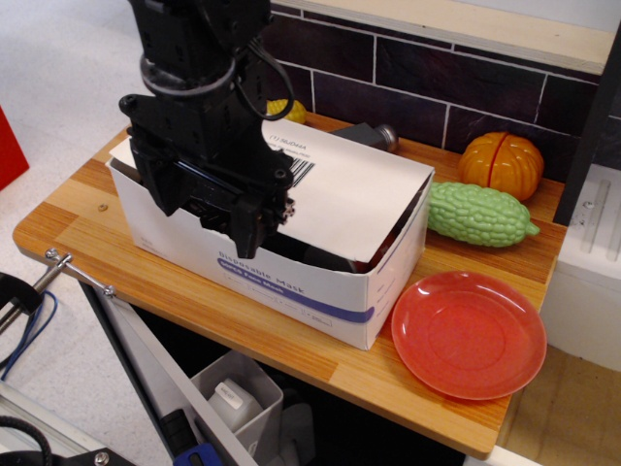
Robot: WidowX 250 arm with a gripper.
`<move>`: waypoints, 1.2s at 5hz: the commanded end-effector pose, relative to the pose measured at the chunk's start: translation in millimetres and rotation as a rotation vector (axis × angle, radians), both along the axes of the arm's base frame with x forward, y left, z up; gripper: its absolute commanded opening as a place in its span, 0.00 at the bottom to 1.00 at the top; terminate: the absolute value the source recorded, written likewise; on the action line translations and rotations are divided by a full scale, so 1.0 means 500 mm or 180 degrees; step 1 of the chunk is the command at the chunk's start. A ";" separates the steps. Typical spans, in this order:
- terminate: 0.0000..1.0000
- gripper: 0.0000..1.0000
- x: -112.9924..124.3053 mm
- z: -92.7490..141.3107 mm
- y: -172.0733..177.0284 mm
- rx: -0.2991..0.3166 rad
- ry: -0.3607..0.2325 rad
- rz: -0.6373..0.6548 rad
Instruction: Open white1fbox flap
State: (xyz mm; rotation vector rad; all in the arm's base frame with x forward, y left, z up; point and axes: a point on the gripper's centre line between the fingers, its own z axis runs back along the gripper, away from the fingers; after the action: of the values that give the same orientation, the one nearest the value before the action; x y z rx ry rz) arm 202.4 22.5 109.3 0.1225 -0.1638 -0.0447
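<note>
The white1fbox (pixel 320 291) is a long white carton with a blue-purple stripe and "Disposable Mask" print, lying across the wooden table. Its flap (pixel 359 199), a broad white panel with a barcode label, lies tilted over the top. The flap's front edge is lifted a little, so the dark inside shows at the front right. My black gripper (pixel 209 218) hangs over the box's left front part, with its fingertips (pixel 254 233) down at the flap's front edge. Its jaws are wide open and do not hold the flap.
A red plate (pixel 469 333) lies right of the box near the table's front edge. A green bitter gourd (pixel 480 214) and an orange pumpkin (pixel 502 165) lie behind it. A dark object (pixel 369 134) and a yellow item (pixel 291 112) sit by the tiled wall. A white unit (pixel 587 262) stands at the right.
</note>
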 end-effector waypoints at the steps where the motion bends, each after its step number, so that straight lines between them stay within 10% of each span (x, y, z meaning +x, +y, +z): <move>1: 0.00 1.00 0.000 0.000 0.000 0.0000 0.0000 0.0000; 6: 0.00 1.00 0.018 -0.043 0.007 -0.0357 0.0039 -0.0076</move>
State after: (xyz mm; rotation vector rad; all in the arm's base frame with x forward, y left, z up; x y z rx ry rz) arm 206.6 24.4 80.9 -0.0026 -0.1266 -0.0573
